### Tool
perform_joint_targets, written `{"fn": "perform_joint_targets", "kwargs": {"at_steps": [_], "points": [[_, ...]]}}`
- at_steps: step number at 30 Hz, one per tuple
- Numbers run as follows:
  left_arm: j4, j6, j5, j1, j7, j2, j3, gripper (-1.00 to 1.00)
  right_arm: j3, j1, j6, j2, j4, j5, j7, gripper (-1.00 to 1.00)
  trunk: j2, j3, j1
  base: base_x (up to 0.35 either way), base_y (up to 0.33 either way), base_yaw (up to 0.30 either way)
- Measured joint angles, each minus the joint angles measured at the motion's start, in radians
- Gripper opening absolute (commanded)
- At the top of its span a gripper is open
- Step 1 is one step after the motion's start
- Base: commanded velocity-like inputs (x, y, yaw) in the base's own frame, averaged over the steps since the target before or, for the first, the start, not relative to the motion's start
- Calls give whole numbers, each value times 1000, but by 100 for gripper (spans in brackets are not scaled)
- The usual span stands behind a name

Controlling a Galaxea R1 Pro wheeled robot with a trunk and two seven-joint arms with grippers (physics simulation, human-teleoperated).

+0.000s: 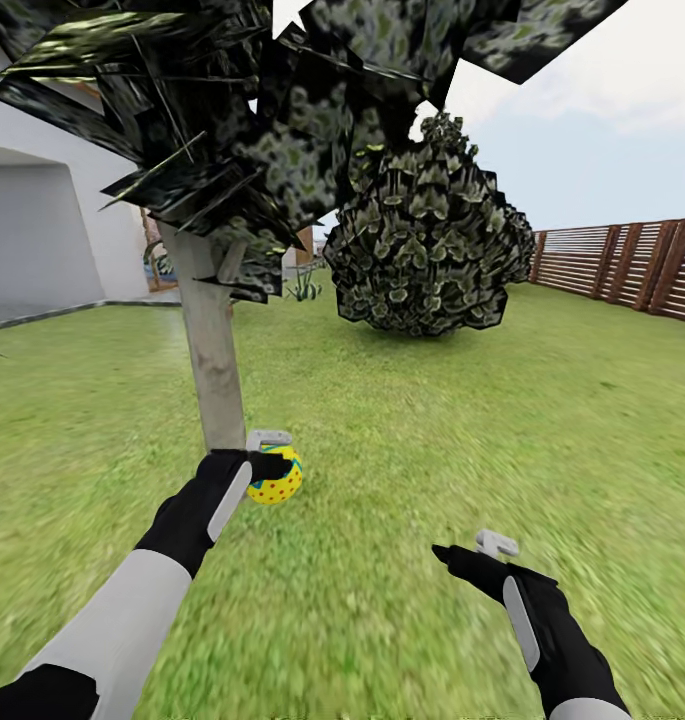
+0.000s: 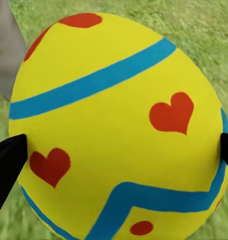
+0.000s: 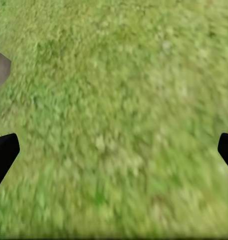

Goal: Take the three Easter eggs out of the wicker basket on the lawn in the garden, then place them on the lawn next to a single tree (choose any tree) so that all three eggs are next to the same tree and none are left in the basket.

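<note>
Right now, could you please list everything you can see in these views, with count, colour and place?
Yellow Easter egg with blue bands, red dots and red hearts: one, between the left gripper's fingers, low by the foot of the trunk.
Tree with pale grey trunk: one, dark speckled angular leaves overhead, just behind the egg.
Rounded dark leafy tree crown: one, mid-distance, centre.
Green lawn: mottled, all around.
Brown slatted wooden fence: far right.
White house wall: far left.
Sky: pale blue with cloud, upper right.
Left gripper: black fingers with grey parts, shut on the egg.
Right gripper: black, open, nothing in it, over grass.
</note>
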Motion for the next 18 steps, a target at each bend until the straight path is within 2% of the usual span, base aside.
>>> {"fn": "perform_joint_targets", "kwargs": {"at_steps": [8, 18], "points": [[-2, -56, 3, 1, 0, 1, -2, -100, 0, 0, -1, 0, 0, 0, 1, 100, -2, -43, 4, 0, 0, 0], [-12, -62, 3, 1, 0, 2, -2, -100, 0, 0, 0, 1, 0, 0, 1, 100, -4, -83, 8, 0, 0, 0]]}}
